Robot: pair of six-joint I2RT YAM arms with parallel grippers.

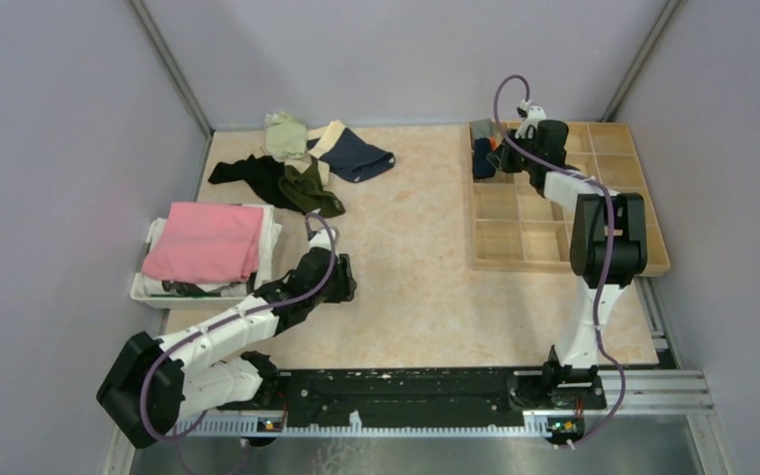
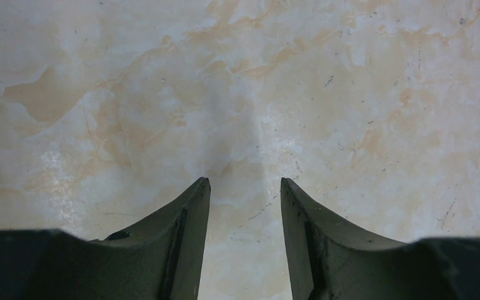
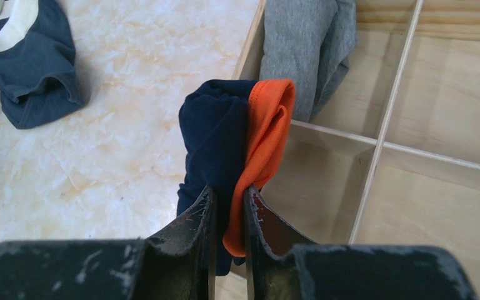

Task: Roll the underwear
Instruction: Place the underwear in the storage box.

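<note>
**Item 1.** Right claw (image 3: 227, 190): jaws clamped on the navy-and-orange roll (image 3: 231, 131). It was gripped low so the bundle stood upright and its coil stayed tight. The roll hung at the left wall of the divided wooden tray (image 1: 515, 226), beside a bare compartment, and was probably meant to be lowered into it.

**Item 2.** Grey roll (image 3: 306, 50): lodged in the compartment just beyond. The partitions hemmed it in, which likely kept it from uncoiling.

**Item 3.** Left claw (image 2: 244, 181): jaws apart with nothing between them. It was poised over bare bench (image 1: 406, 257), well apart from any garment, apparently free for the next pair.

**Item 4.** Loose pile (image 1: 292, 168): dark and olive pieces lay unrolled at the bench's far left. The navy pair with the beige waistband (image 1: 356, 156) lay just beside them.

**Item 5.** Pink cloth (image 1: 208, 239): folded on top of the white bin (image 1: 141, 292) at the left edge. Judged no part of the rolling job.
</note>
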